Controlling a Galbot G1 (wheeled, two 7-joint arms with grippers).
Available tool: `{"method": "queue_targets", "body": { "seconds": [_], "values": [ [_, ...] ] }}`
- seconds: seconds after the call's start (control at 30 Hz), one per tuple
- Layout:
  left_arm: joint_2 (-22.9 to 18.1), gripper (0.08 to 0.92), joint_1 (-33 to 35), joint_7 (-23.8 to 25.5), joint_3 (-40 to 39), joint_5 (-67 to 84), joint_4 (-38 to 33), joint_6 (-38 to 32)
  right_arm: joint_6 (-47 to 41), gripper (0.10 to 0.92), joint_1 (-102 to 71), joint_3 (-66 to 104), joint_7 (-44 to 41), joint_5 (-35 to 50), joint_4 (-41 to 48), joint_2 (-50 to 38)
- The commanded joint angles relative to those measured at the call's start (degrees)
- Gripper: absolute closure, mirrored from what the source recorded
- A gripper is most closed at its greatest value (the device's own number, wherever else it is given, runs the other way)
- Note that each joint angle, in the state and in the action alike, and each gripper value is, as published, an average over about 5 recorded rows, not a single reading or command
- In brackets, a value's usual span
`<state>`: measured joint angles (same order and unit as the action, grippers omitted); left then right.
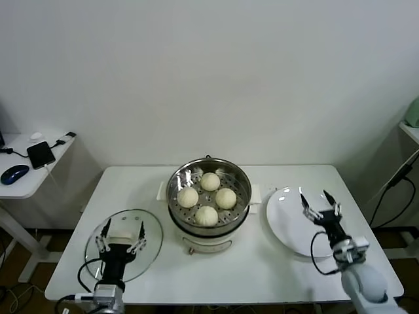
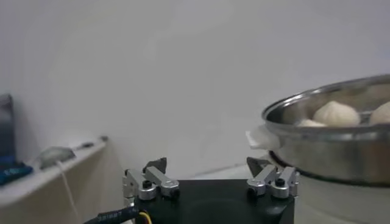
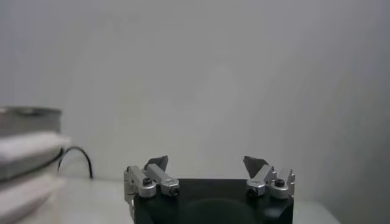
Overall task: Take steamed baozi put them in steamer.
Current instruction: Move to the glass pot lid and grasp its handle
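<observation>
Cream-white steamed baozi (image 1: 207,198), all four, already sit inside the steamer (image 1: 209,217) at desk (image 1: 262,268) centre. My left claw (image 1: 120,239) hovers spread over the glass lid (image 1: 152,229), steamer at its two o'clock; my right claw (image 1: 320,204), also spread, hangs over the bare plate (image 1: 288,222), steamer at nine o'clock.

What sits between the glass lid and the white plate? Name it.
In the head view, the steamer stands between the glass lid and the white plate, with four baozi inside.

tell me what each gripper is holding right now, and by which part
Nothing is held. The left gripper is open above the glass lid, the right gripper open above the plate. All four baozi sit in the steamer.
</observation>
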<state>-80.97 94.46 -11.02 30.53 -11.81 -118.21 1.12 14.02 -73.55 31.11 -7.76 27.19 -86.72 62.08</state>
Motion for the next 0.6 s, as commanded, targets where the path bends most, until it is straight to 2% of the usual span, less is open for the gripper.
{"method": "queue_targets", "body": {
  "seconds": [0.03,0.2,0.3,0.43,0.6],
  "values": [
    [0.9,0.177,-0.5,-5.8,0.3,-14.9,4.8,-5.9,0.0,0.203,-11.6,6.4,2.3,-6.0,-3.8,10.7],
    [4.1,0.177,-1.4,-14.9,3.0,-42.2,11.3,-10.4,-6.0,0.203,-13.1,5.1,3.2,-5.7,-9.3,10.5],
    [7.0,0.177,-1.2,-18.5,4.3,-55.2,16.5,-10.7,-8.4,0.203,-13.6,4.7,3.2,-5.9,-11.4,10.1],
    [9.4,0.177,-0.8,-21.1,4.5,-60.6,22.7,-7.0,-9.5,0.203,-13.3,4.5,3.3,-6.2,-11.9,9.7],
    [9.6,0.177,-1.9,-23.5,4.1,-62.4,28.7,-5.6,-9.6,0.202,-12.6,4.8,3.5,-6.4,-11.5,9.4]
  ]
}}
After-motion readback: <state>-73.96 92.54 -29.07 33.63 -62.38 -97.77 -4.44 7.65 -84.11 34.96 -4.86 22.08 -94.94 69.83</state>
